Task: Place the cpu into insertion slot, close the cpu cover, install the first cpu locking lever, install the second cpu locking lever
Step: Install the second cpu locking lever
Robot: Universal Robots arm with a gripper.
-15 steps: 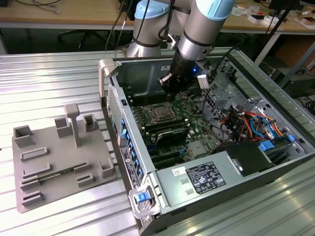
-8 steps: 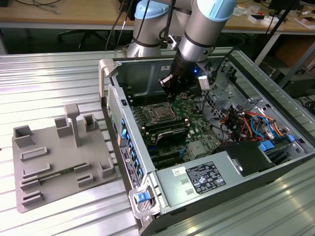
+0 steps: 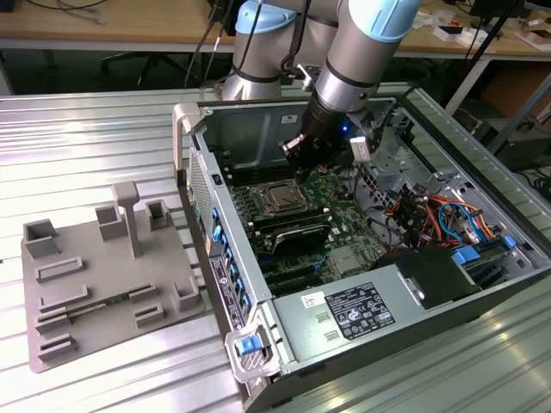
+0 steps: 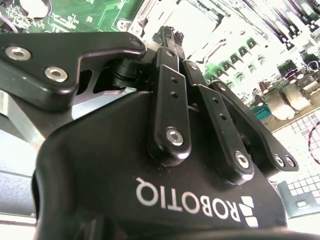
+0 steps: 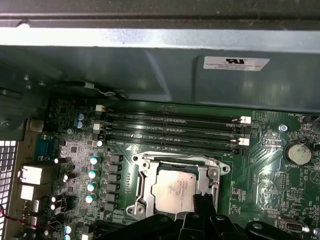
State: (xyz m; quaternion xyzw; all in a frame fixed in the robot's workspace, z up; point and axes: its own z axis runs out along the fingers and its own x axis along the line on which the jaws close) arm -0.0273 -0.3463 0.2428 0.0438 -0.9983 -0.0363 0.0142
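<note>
on the ribbed metal table (image 3: 95,120), toward the exterior view's left, lies a grey fixture tray (image 3: 103,288) with raised pockets and one upright post (image 3: 129,219); what its slots hold cannot be made out. to its right lies an open computer case (image 3: 413,112), side panel off. inside it, moving from the exterior view's left to right, sit the green motherboard (image 3: 340,194), then a tangle of orange and blue cables (image 3: 435,211), with a grey power supply (image 3: 344,314) along the near edge.

on the motherboard, the insertion slot (image 3: 277,199) holds the cpu (image 5: 172,191), its silver-grey top lying flat and square within the socket in the first wrist view. the cpu cover (image 5: 176,161) is down around the chip, its silver frame bordering all visible sides. whether the locking levers are latched cannot be told. long black ram slots (image 5: 172,131) run just beyond the socket, and a round coin battery (image 5: 298,153) sits well off to one side.

the arm reaches down into the case, and the gripper (image 3: 301,170) hangs just above the board beside the socket. in the second wrist view the gripper (image 4: 171,35) has its fingers drawn together with nothing seen between them. in the first wrist view a dark fingertip (image 5: 204,201) sits at the cover's edge, overlapping one corner of the chip; whether it touches the metal cannot be told.
</note>
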